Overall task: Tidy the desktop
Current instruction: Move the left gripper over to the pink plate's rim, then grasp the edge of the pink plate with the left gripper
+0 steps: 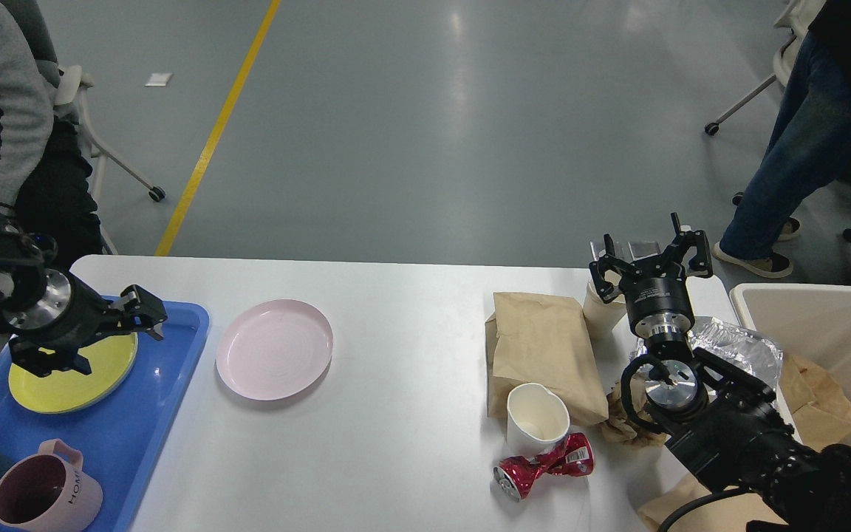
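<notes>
The white desktop [411, 458] carries litter on its right half: a brown paper bag [544, 347], a white paper cup [538, 417], a crushed red can [544, 465], crumpled foil [736, 343] and a second paper cup [601, 310]. A pink plate [274, 349] lies left of centre. My right gripper [647, 255] hovers open above the far paper cup, holding nothing. My left gripper [146, 314] is open and empty over the blue tray [167, 384], at the right edge of the yellow plate [74, 369]. A pink mug [45, 495] stands on the tray.
A cream bin [824, 325] with brown paper inside stands at the right end of the table. Crumpled brown paper [621, 421] lies under my right arm. A person sits at far left [4, 133]; another stands at far right [802, 133].
</notes>
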